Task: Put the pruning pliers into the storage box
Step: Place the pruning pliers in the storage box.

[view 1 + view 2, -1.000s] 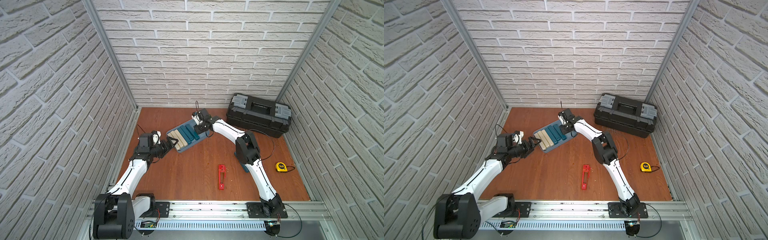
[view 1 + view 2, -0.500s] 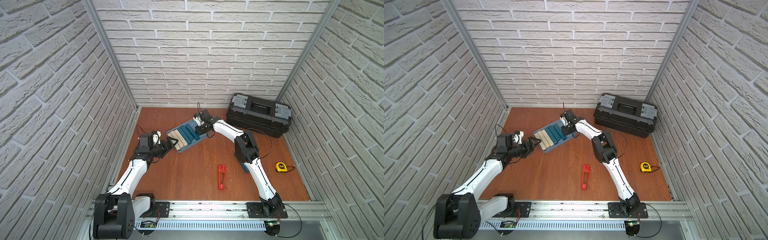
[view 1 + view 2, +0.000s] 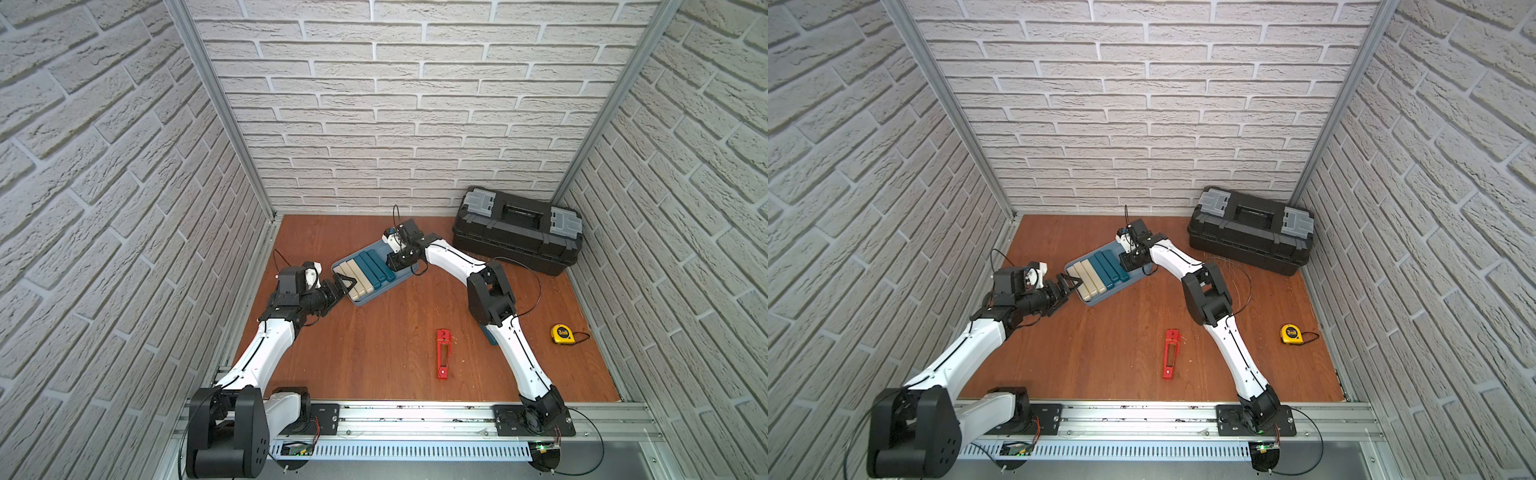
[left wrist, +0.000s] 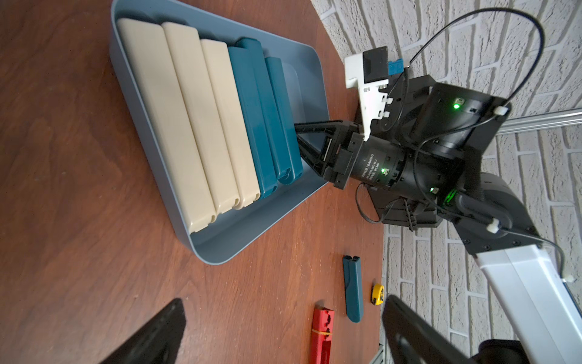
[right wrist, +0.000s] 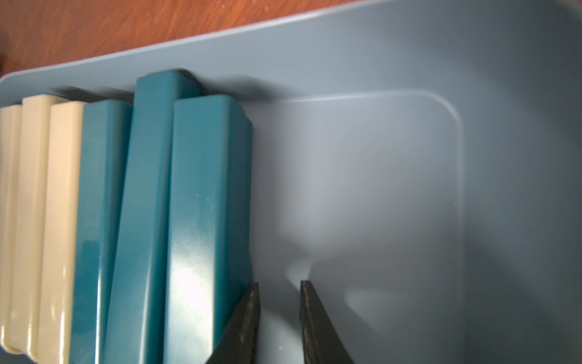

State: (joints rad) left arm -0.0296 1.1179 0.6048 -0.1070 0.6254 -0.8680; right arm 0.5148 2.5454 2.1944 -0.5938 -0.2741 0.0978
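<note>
1. The box point(image 4: 239, 239) sits skewed on the tabletop point(image 3: 374, 353), between the two arms.
2. Three beige pliers point(image 4: 189, 119) and three teal pliers point(image 4: 258, 119) lie side by side in it; the middle teal one lies askew.
3. The right gripper point(image 5: 279, 285) is down in the box's bare part. Its fingers point(image 5: 248, 315) stand slightly apart with nothing between them, one just beside the outermost teal piece.
4. The left gripper point(image 3: 345, 284) hangs at the box's beige corner, fingers wide apart and empty.
5. A fourth teal piece point(image 4: 352, 286) and the red pliers point(image 3: 443, 353) lie on the tabletop, well apart from the box.
6. A toolbox point(image 3: 515, 241) stands at the back wall, and a tape measure point(image 3: 561, 333) lies near the right wall.
</note>
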